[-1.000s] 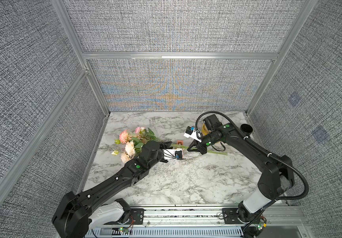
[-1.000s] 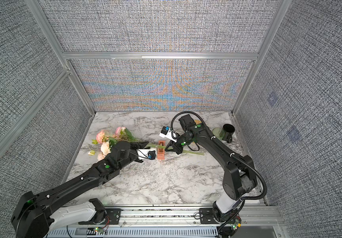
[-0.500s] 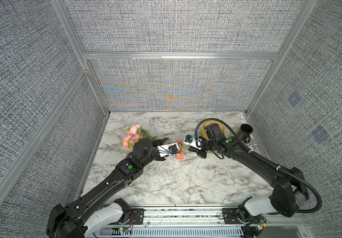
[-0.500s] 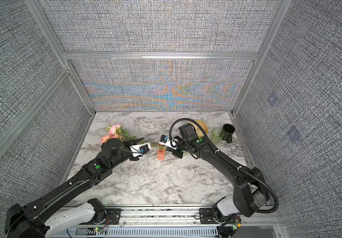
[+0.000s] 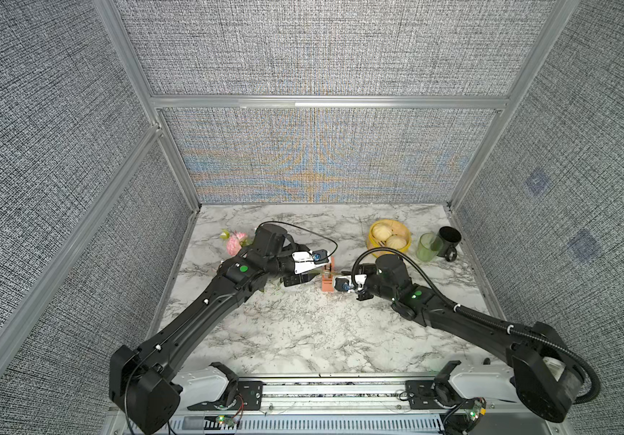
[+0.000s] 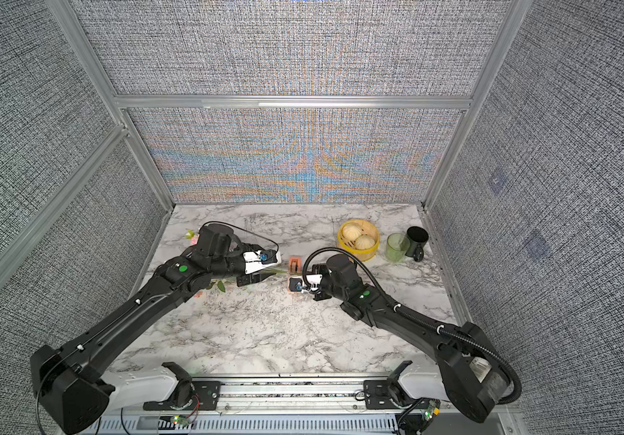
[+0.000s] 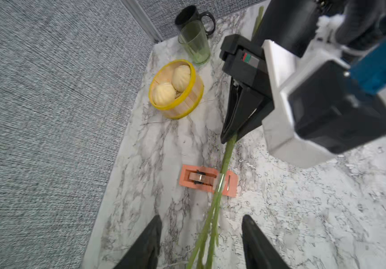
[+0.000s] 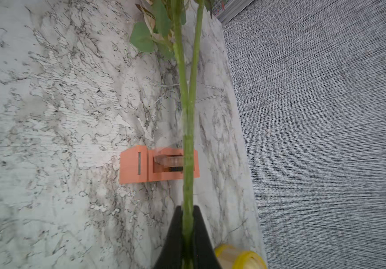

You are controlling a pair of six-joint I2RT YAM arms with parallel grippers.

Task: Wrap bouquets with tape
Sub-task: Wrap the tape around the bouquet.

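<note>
Beyond the tape (image 7: 199, 178) stand basket (image 7: 185, 103), glass (image 7: 195, 44), mug (image 7: 186, 16).

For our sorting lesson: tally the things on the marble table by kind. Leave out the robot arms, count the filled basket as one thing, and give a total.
bouquet: 1
tape dispenser: 1
steamer basket: 1
green glass: 1
black mug: 1
Total: 5
</note>
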